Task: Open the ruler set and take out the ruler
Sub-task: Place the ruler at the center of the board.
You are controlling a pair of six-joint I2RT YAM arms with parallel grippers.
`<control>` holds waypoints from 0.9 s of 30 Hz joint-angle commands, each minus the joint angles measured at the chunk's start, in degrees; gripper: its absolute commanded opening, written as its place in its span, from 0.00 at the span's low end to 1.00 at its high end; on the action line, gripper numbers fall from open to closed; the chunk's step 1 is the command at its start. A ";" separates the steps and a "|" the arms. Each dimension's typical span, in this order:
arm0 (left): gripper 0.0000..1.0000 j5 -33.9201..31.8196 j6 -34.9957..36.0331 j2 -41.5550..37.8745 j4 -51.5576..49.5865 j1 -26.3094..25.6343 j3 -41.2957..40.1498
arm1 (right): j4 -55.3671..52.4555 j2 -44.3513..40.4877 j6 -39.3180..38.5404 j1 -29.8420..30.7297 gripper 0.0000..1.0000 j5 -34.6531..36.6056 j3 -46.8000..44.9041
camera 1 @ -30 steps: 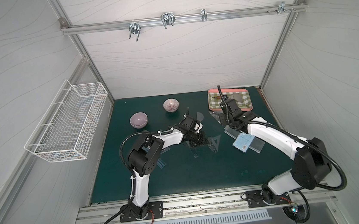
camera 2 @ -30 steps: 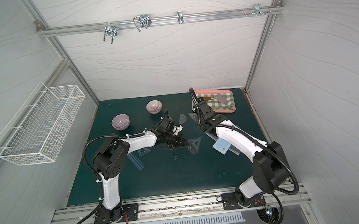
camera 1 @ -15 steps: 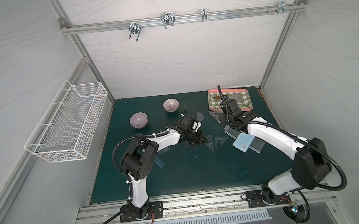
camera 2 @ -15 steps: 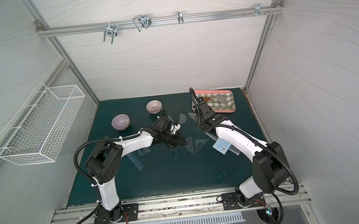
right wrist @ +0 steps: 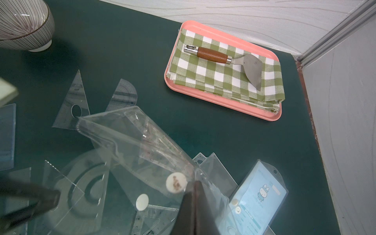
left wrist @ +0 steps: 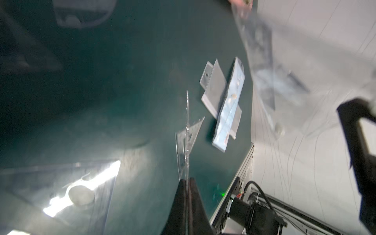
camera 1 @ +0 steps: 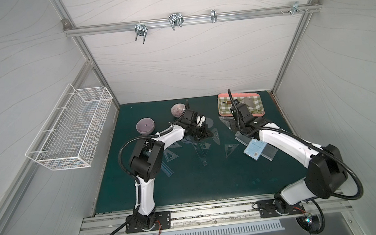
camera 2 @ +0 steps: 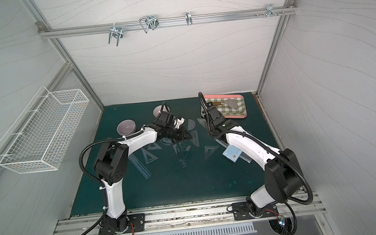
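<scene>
My right gripper (right wrist: 193, 183) is shut on the edge of the ruler set's clear plastic pouch (right wrist: 142, 146), beside its white snap buttons. The pouch hangs above the green mat with its mouth gaping. Marked clear plastic shows through it, and I cannot tell whether that lies inside. My left gripper (left wrist: 187, 180) is shut on a thin clear ruler piece (left wrist: 187, 130), seen edge-on in the left wrist view. In both top views the left gripper (camera 1: 209, 133) (camera 2: 188, 135) is over the middle back of the mat, apart from the right gripper (camera 1: 235, 127).
A second pouch with a blue card (camera 1: 257, 150) lies under the right forearm. Several clear set squares, protractors and a long ruler (camera 1: 166, 169) are scattered on the mat. Two bowls (camera 1: 145, 126) (camera 1: 178, 109) stand at the back, a pink tray (right wrist: 223, 101) with cloth and scraper at back right.
My left gripper has risen and moved toward the back of the mat. A clear triangle now lies on the mat between the arms. The right arm has not moved.
</scene>
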 commanded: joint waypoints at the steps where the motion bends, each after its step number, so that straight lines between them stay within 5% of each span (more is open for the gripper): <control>1: 0.00 3.49 1.93 6.03 -1.86 0.31 7.25 | -0.12 -1.85 -0.83 -0.14 0.00 0.35 0.95; 16: 0.01 5.55 0.64 15.07 -2.00 0.45 10.93 | 0.07 -1.68 -0.83 -0.34 0.00 0.02 1.00; 24: 0.38 2.54 1.62 12.52 -3.07 0.49 8.68 | -0.11 -1.21 -0.65 -0.26 0.00 -0.40 1.09; 27: 0.44 0.90 1.79 9.66 -3.53 0.66 6.84 | 0.32 -0.75 -0.07 -0.18 0.00 -0.92 0.53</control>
